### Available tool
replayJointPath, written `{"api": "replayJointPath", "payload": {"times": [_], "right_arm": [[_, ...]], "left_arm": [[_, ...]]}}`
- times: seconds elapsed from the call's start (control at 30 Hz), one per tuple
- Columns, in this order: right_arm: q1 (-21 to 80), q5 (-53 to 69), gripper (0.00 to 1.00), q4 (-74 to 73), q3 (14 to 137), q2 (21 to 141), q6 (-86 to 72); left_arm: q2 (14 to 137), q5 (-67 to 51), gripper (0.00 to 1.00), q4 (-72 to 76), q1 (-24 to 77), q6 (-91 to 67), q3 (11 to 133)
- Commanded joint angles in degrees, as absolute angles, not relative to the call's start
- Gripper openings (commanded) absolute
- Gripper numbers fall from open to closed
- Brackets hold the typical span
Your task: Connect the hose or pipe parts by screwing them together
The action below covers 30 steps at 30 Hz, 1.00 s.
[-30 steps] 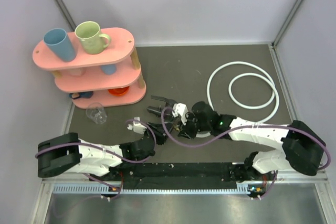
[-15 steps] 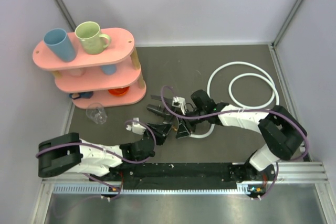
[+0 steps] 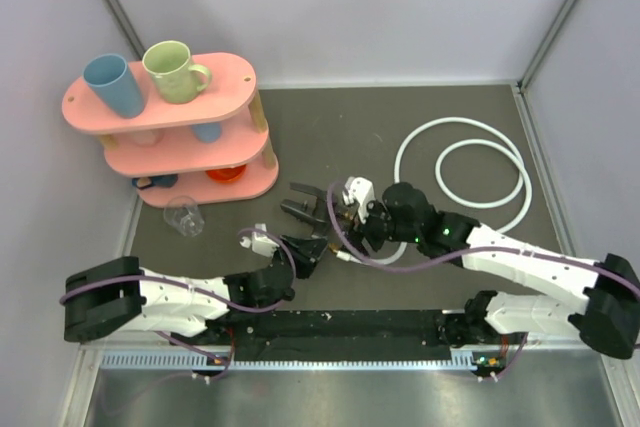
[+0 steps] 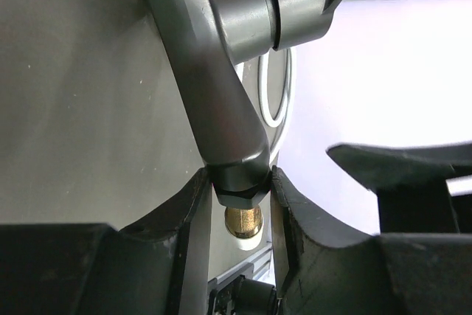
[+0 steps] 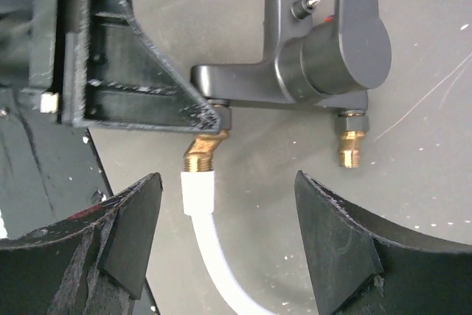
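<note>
Right wrist: my right tool (image 5: 227, 223) hangs spread around the white hose (image 5: 199, 195), whose brass end (image 5: 203, 149) sits tilted at the black fitting (image 5: 324, 49) my left tool (image 4: 236, 208) pinches, so cross-threading or a drop-off looks likely.

No legible text or markings

Side by side at the table's edge: the left arm (image 3: 175, 299) and the right arm (image 3: 520, 267), both white-cased between chunky black joints (image 3: 100, 299). Purple cables (image 3: 375, 264) loop along each. The matt black fingers (image 5: 125, 245) look grainy, faintly ridged.
</note>
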<state>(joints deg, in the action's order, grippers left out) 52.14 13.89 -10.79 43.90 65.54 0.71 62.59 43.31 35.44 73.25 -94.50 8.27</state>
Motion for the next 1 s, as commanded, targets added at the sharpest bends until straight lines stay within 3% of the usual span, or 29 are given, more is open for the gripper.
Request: {"api": "replayJointPath", "payload": {"times": [0.0,0.37,0.73,0.93,0.97], "right_arm": [[62.8,-6.6,0.72,-11.7,41.0,60.6,9.9],[79.1,-35.2,0.7,-2.7,37.0,65.3,16.4],[80.6,-35.9,0.65,3.7,37.6,74.7,14.9],[80.5,-38.0,0.31,5.3,38.2,76.4,13.2],[80.5,-38.1,0.16,5.5,38.2,76.2,12.8]], "left_arm": [[61.4,44.6,0.0,35.9,73.7,-92.7,11.2],[61.5,44.3,0.0,35.1,73.7,-92.5,12.5],[61.1,43.9,0.0,35.1,73.7,-93.2,12.0],[60.7,43.2,0.0,35.5,73.7,-93.6,11.3],[60.6,43.2,0.0,35.6,73.7,-93.7,11.2]]}}
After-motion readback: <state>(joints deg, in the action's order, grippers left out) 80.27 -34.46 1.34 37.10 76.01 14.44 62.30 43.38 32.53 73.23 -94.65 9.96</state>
